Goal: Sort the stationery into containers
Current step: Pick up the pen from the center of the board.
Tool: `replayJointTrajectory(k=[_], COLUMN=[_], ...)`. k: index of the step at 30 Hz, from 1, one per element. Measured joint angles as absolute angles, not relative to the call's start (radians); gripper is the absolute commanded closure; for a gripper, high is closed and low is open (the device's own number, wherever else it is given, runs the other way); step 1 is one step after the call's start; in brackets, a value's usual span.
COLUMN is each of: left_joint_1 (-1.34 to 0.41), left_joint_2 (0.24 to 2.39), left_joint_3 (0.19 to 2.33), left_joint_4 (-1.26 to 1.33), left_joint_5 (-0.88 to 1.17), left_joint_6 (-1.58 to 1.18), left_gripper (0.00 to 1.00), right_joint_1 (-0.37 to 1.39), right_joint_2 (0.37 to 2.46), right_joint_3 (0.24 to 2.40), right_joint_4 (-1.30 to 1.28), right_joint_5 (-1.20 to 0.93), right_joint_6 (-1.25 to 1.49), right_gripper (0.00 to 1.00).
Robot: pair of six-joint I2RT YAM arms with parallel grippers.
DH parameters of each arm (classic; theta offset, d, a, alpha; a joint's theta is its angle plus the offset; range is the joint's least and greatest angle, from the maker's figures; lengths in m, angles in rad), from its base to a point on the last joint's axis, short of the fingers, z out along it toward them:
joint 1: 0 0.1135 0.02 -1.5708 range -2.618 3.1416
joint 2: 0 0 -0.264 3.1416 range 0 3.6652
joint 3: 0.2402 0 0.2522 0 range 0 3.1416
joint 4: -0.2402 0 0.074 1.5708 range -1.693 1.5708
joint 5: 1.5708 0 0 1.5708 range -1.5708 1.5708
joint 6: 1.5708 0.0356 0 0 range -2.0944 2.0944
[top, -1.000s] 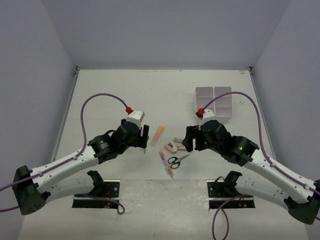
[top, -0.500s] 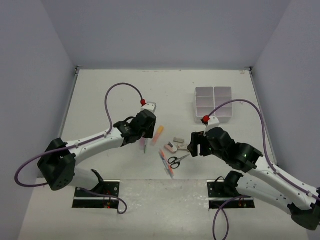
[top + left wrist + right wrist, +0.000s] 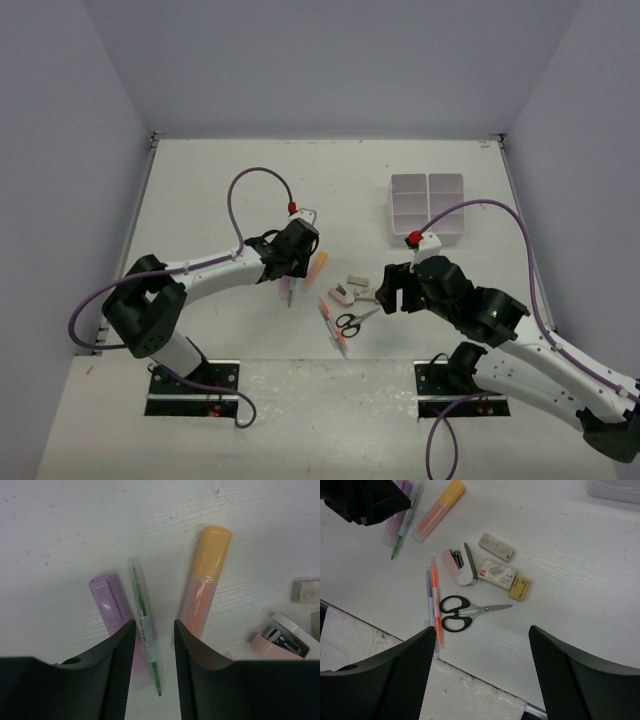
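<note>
Green pen [image 3: 146,630] between left end effector [image 3: 153,626] jaws

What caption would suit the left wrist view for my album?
Open left gripper straddles a green pen lying between a lilac highlighter and an orange-peach highlighter.

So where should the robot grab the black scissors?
Pinch the black-handled metal scissors across the shut blades, just beyond the handle loops, coming straight down from above. They lie flat on the white table, and the blades are slim with room on both sides.
</note>
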State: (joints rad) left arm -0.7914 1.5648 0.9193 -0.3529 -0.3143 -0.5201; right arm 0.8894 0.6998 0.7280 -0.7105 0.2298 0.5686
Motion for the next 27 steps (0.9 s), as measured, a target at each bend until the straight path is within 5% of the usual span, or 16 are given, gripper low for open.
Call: replayJointTrajectory(k=[27], left_joint_1=[-0.786], left_joint_2=[1.617], left_joint_3=[0.838], left_joint_4=[-0.312], left_joint_5=[-0.252], left_joint_6=[-0.52], left_gripper=[0.72], right_joint_1=[0.889], right_joint_2=[0.708], right_joint_3=[0.728], right_joint_4=[-0.71], right_joint_5=[0.221], right_joint_6=[0.568], right_gripper=[0.22])
